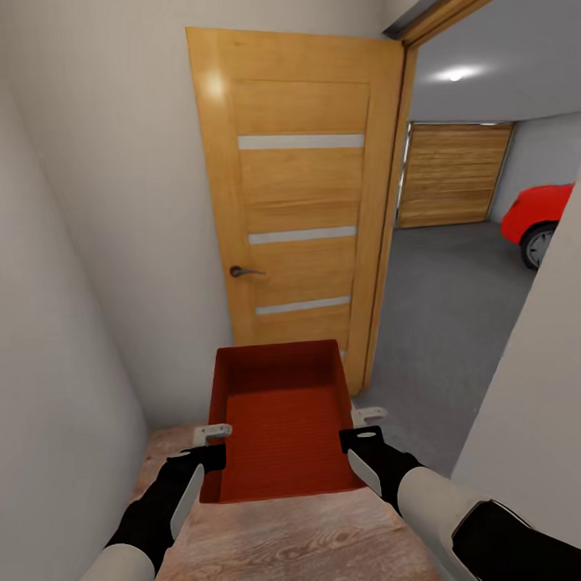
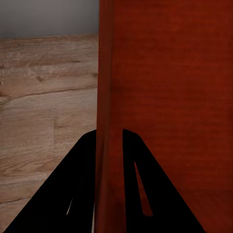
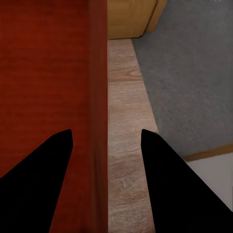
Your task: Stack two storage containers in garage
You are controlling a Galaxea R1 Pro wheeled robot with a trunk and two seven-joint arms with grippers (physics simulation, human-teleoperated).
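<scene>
Step in hand, as judged: transport of one container toward the garage, at the threshold and not yet through it.

Orange-red rectangular open-top storage container (image 1: 283,425) carried level between both arms, ahead of the trunk, above light wood plank flooring (image 1: 291,542). Interior bare; nothing inside. No second container to report at this position.

Left gripper (image 2: 109,141) straddling the container's left side wall, one finger inside and one outside, only the outer one against the wall, a gap showing at the inner. Right gripper (image 3: 107,141) straddling the right side wall, one finger within the bin and one without; a visible gap between the wall and the outer finger in the right wrist view, so the grip on that side reads as loose or released. Firmness of that hold cannot be confirmed.

Honey-coloured wood-plank door (image 1: 300,215) swung open, directly ahead of the bin. Doorway to its right, opening onto dark grey concrete garage floor (image 1: 442,310), with a wide plank garage door (image 1: 452,174) and a red car (image 1: 543,215) beyond.

Next move, as judged: turn rightward and advance through the opening, keeping the bin clear of door leaf and frame; tighter right-side hold advisable first.
</scene>
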